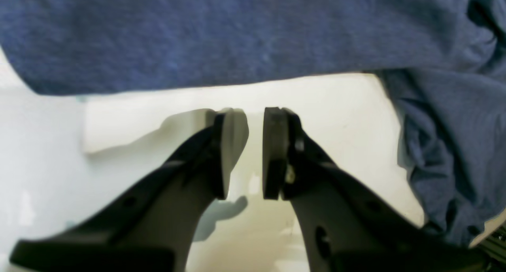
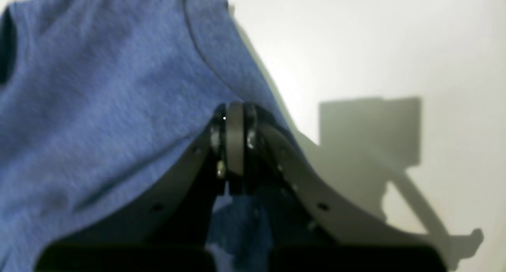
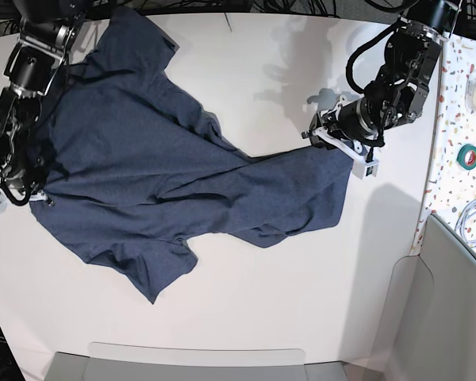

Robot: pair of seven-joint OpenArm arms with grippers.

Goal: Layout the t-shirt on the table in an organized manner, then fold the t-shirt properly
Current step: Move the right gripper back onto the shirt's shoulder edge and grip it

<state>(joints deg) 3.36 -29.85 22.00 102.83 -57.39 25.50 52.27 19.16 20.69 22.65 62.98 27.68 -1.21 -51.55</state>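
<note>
I am working the spreading stage: the t-shirt (image 3: pixel 166 182) is lying rumpled across the table (image 3: pixel 270 302), stretched in a slanted band from the far left corner toward the right, with one sleeve-like flap pointing at the near edge and creases bunched around the middle.

My right gripper (image 2: pixel 234 145) is clenched on the cloth — its jaws are pressed together right at the shirt's edge, fabric draping off to the left of them. That corner is my anchor, and I am holding it up so the cloth near it is lifting off the surface.

My left gripper (image 1: pixel 255 153) is released, with a narrow gap between the jaws and nothing in it; it is hovering over bare table just beside the shirt's hem, with a wad of folds off to one side.

To do this well, I am aiming to take the hem edge squarely, only one layer if possible, then draw outward against the anchored side — slowly, so the middle wrinkles are flattening rather than dragging the whole garment.
</note>
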